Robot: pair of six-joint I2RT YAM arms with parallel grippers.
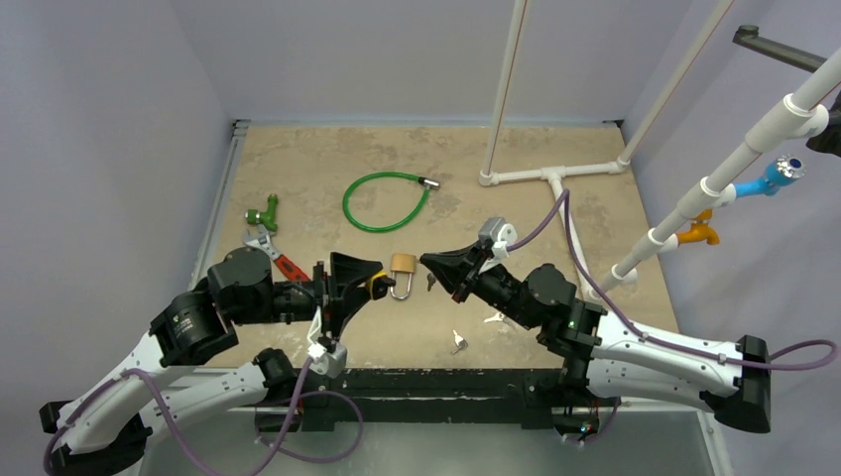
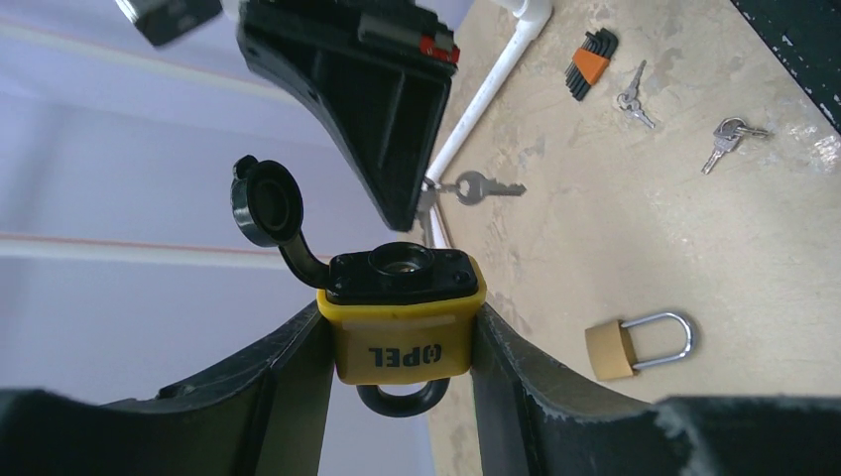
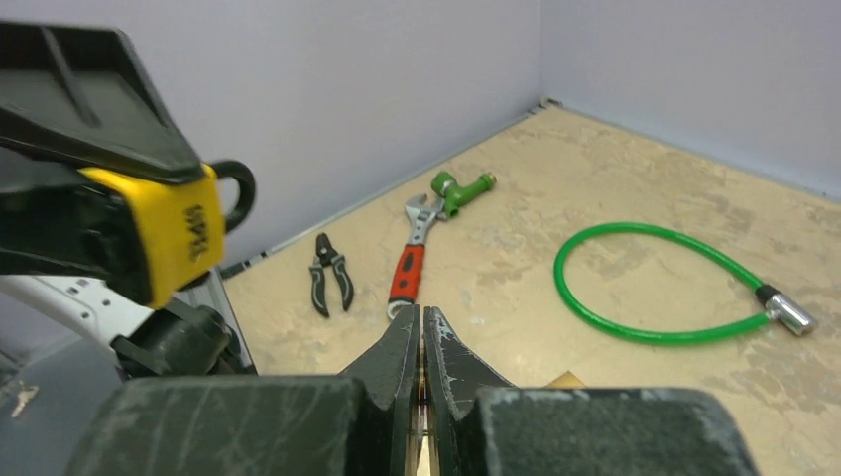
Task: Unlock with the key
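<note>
The yellow padlock (image 2: pixel 402 322) is clamped across its flat sides by the left jaws (image 1: pixel 373 281), which are set at about half width. In the top view it is held clear of the tabletop (image 2: pixel 615 238) near the centre of the frame. Its long axis runs from the black shackle, low in the left wrist view, to the black keyway face (image 2: pixel 402 263) above, which is turned towards the right jaws (image 3: pixel 423 332). These are pressed fully together and are met nearly head-on, with a small gap left between their tip and the lock. The hinged round dust cap (image 2: pixel 266 203) is flipped aside, so the keyhole is exposed. A silver key (image 2: pixel 483 187) is seen just at the tip of the right jaws, the nearer arm to it. It is pinched there. The lock body appears to be rubbery plastic over metal. The tabletop is mottled beige and matt, and a brass padlock (image 2: pixel 635 347) with a bright shackle lies on it.
</note>
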